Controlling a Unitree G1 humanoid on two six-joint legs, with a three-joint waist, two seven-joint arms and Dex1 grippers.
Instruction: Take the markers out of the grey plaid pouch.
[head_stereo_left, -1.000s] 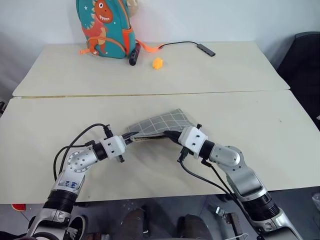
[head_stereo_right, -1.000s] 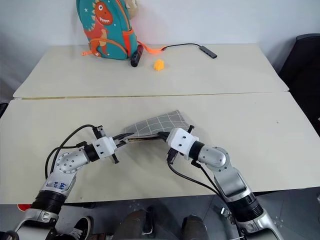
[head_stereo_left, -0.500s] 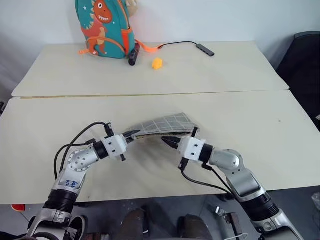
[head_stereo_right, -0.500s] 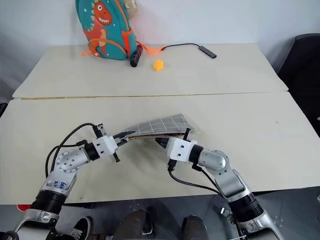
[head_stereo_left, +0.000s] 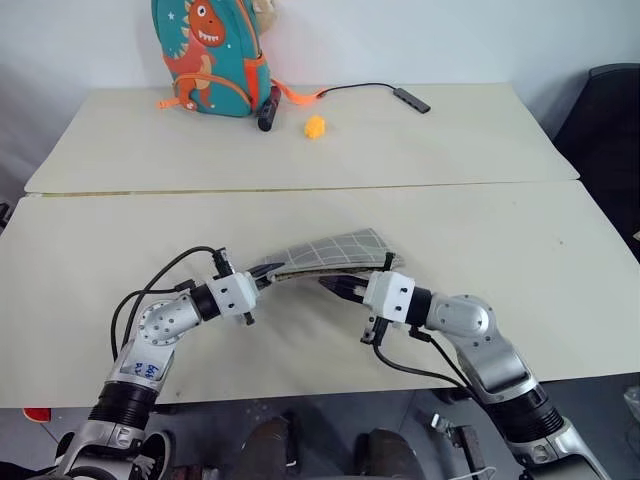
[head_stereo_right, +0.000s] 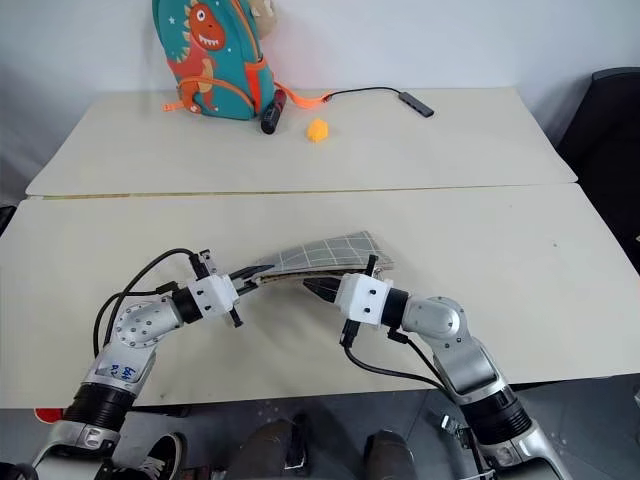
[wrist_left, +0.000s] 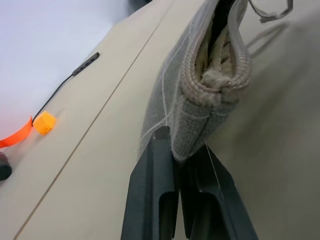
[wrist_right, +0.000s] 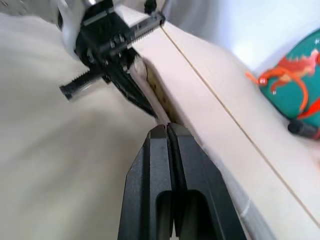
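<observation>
The grey plaid pouch (head_stereo_left: 335, 250) hangs a little above the table, stretched out nearly level. My left gripper (head_stereo_left: 262, 280) is shut on its left corner; the left wrist view shows that corner (wrist_left: 200, 75) clamped between the fingers (wrist_left: 155, 165), with tan lining in the slightly parted mouth. My right gripper (head_stereo_left: 330, 286) is shut and points left, its tips right at the pouch's near edge (wrist_right: 160, 95), and I see nothing between them. The markers are hidden.
A teal dinosaur backpack (head_stereo_left: 208, 55) stands at the far left of the back table. Beside it lie a dark stubby cylinder (head_stereo_left: 268, 108), a small orange object (head_stereo_left: 315, 126) and a black cable with an adapter (head_stereo_left: 410, 98). A seam (head_stereo_left: 300, 188) joins the two tables.
My right gripper has drawn back from the pouch's right end and turned to point left along its near edge. The pouch now lies flatter. The left gripper has kept still.
</observation>
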